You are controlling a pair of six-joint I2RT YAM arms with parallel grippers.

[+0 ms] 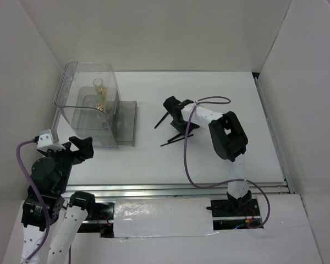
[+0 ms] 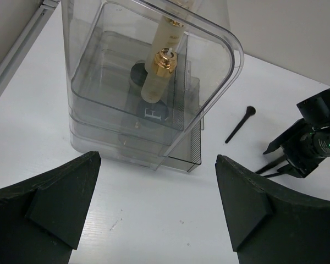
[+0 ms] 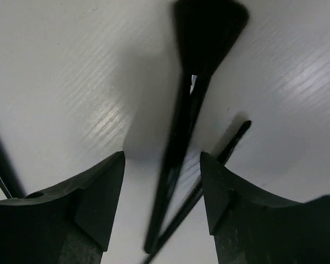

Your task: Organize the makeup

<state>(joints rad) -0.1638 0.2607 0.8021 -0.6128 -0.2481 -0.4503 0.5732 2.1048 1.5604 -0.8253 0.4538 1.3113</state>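
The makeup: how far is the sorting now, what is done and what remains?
Done: the tall bottle, gold-capped bottle and a dark compact sit inside the clear box. In hand: the right gripper, open, straddles a black brush without clamping it. Remaining: the thin brushes lying on the table.

Pale bottle (image 2: 169, 38), gold-capped bottle (image 2: 155, 83), dark compact (image 2: 137, 74) inside clear box (image 2: 234, 52) (bottles upright); thin black brushes (image 3: 179, 137) outside.

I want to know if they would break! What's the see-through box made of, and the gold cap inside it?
The box looks like clear, glossy hard plastic: you see straight through its smooth, rounded walls. The gold cap looks like shiny metal, or plastic coated to look so; its bright glints cannot settle which.
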